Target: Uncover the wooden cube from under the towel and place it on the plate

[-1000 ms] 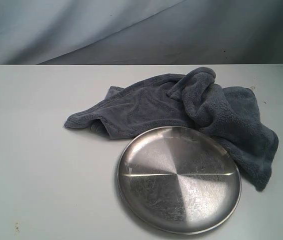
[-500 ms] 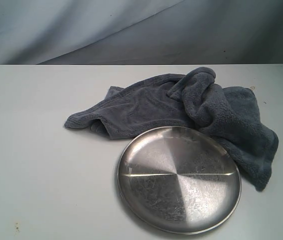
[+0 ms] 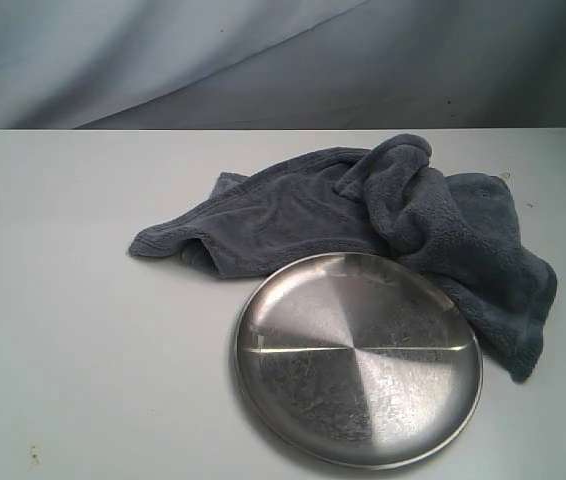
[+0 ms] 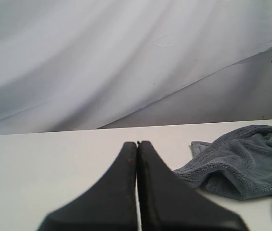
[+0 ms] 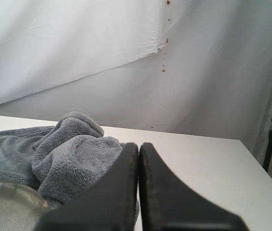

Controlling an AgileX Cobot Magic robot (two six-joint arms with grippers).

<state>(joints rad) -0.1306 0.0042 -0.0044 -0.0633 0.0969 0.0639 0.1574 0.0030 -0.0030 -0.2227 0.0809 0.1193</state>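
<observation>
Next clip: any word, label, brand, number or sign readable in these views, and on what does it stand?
None readable.
The towel shows no label in any view.
The plate bears only reflections and scratches.
The table and backdrop cloth are blank; the red specks on it are spots, not characters.
The left pincer and right pincer carry no markings.

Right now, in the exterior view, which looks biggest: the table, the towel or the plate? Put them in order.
1. table
2 and 3. towel and plate: they look about alike, and the plate sits nearer the camera, so I won't rank them.
</observation>
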